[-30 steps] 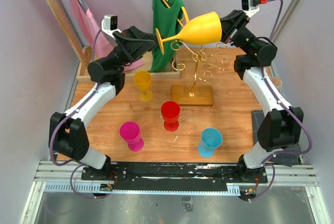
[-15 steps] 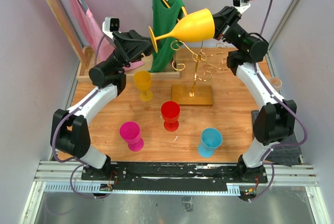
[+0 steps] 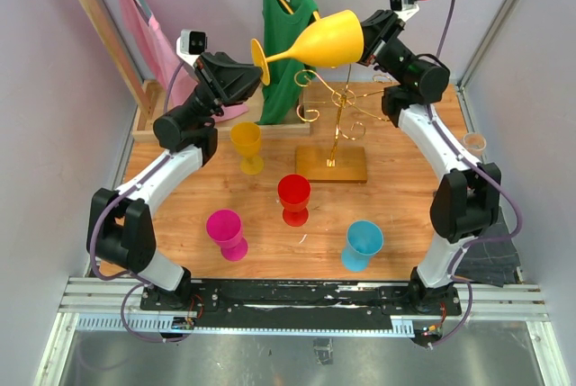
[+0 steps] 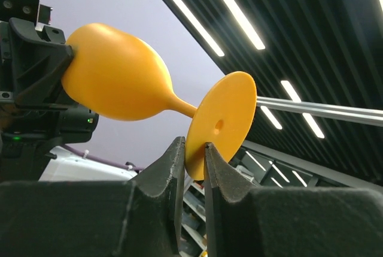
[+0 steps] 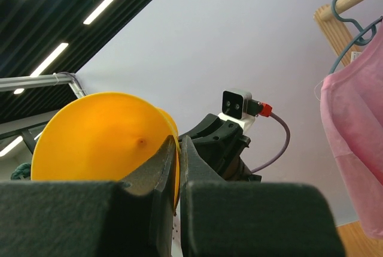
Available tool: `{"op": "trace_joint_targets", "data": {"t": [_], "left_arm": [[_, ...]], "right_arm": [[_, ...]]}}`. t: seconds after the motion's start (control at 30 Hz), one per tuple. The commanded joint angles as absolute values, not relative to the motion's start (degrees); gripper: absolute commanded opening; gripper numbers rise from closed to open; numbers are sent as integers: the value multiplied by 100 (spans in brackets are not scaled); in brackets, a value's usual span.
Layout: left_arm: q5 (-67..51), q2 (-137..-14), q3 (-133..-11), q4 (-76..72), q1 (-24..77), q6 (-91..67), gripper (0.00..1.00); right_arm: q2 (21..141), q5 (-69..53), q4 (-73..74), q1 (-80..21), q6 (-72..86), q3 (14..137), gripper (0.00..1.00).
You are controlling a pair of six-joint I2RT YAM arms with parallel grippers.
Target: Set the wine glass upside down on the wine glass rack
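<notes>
Nearest, a blue cup (image 3: 363,244), a pink cup (image 3: 226,232) and a red cup (image 3: 293,198) stand on the table (image 3: 405,188). Behind them stands the gold wine glass rack (image 3: 346,166). Higher, toward the back, the yellow wine glass (image 3: 328,40) lies sideways in the air, the left gripper (image 3: 258,74) pinched narrow on its foot's edge and the right gripper (image 3: 364,40) clamped on the bowl's rim.

Bright, even overhead strip lighting; frames sharp.
</notes>
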State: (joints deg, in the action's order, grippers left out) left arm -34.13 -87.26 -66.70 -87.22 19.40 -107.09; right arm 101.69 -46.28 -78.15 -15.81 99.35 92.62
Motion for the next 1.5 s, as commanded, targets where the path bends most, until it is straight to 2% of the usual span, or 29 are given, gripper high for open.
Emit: {"op": "trace_joint_targets", "data": {"t": [0.0,0.1,0.17,0.2,0.33,0.4,0.57,0.67,0.8,0.83,0.9,1.0,1.03,1.47], "left_arm": [[-3293,-8623,-6774,-10199,1924,-10751,18],[-3287,-8592,-6825,-10199,1923,-10754,24],[-3268,-8574,-6848,-10204,1922,-10757,35],[-3239,-8561,-6847,-10204,1922,-10775,38],[-3173,-8544,-6876,-10213,1919,-10830,38],[-3173,-8526,-6910,-10210,1917,-10830,27],[-3134,-8495,-6933,-10215,1924,-10864,19],[-3120,-8481,-6950,-10209,1922,-10867,1],[-3094,-8463,-6992,-10211,1922,-10891,0],[-3094,-8464,-7018,-10213,1919,-10892,0],[-3098,-8463,-7085,-10208,1917,-10910,0],[-3178,-8496,-7256,-10212,1912,-10959,0],[-3210,-8510,-7298,-10208,1915,-10971,0],[-3204,-8392,-7634,-10204,1669,-11174,0]], "right_arm": [[10187,-4524,-8280,-1742,10071,9414,1],[10308,-4423,-8491,-1761,10277,9459,1],[10362,-4378,-8544,-1788,10350,9494,1],[10379,-4377,-8545,-1808,10346,9511,1],[10421,-4385,-8502,-1908,10329,9570,1],[10445,-4371,-8488,-1935,10323,9588,1],[10474,-4297,-8475,-1942,10333,9645,1],[10493,-4296,-8448,-1934,10336,9696,1],[10494,-4338,-8414,-1941,10323,9734,2],[10494,-4360,-8412,-1940,10327,9744,5],[10478,-4381,-8406,-1935,10326,9756,21],[10430,-4445,-8378,-1927,10281,9762,38],[10402,-4478,-8348,-1924,10237,9757,41],[9511,-4708,-7366,-1263,9308,9070,55]]}}
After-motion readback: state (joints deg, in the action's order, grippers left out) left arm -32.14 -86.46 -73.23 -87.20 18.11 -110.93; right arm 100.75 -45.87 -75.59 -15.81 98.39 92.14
